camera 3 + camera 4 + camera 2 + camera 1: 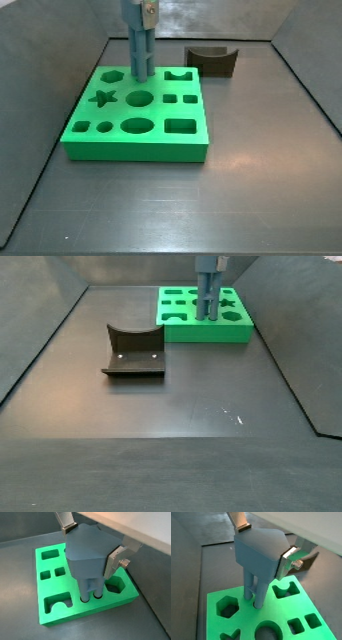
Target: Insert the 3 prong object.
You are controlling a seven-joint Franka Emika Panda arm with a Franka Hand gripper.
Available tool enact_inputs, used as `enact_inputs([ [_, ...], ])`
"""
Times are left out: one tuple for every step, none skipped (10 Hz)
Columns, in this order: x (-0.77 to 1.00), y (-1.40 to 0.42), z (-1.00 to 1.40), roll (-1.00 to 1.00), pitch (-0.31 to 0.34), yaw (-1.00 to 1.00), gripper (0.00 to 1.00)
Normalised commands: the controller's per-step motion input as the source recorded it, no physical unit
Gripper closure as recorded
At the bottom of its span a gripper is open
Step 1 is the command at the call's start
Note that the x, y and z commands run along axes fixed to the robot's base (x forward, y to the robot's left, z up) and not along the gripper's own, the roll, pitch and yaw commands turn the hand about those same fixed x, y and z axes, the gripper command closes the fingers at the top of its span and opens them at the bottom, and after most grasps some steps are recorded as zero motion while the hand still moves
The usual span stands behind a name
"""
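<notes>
The 3 prong object [258,549] is a blue-grey block with thin prongs pointing down. My gripper [264,544] is shut on its body, one silver finger [286,560] on each side; both wrist views show this [91,543]. The object [87,554] stands upright over the green board [57,587], and its prong tips [90,596] sit in small round holes near the board's edge. In both side views the gripper [139,10] [210,264] holds the object [139,48] [209,296] upright on the board [134,142] [207,334].
The green board [244,619] has several other cut-outs: hexagon, star, circles, squares and a notched slot. The dark fixture [211,60] [134,351] stands on the floor apart from the board. Grey walls enclose the floor.
</notes>
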Motion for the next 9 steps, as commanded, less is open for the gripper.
enact_inputs([
  [0.00, 0.11, -0.33, -0.07, -0.050, -0.09, 1.00],
  [0.00, 0.05, -0.34, -0.01, -0.064, -0.07, 1.00],
  [0.02, 0.00, -0.37, 0.00, -0.001, -0.08, 1.00],
  [0.12, 0.00, -0.41, 0.00, 0.000, -0.10, 1.00],
  [0.16, 0.00, -0.39, 0.00, 0.010, -0.10, 1.00],
  [0.18, 0.00, -0.34, 0.00, 0.011, -0.09, 1.00],
  [0.13, 0.00, -0.24, -0.08, 0.000, -0.06, 1.00],
  [0.06, 0.10, -0.01, -0.11, 0.000, -0.08, 1.00],
  [0.00, 0.00, 0.00, 0.00, 0.000, 0.00, 1.00],
])
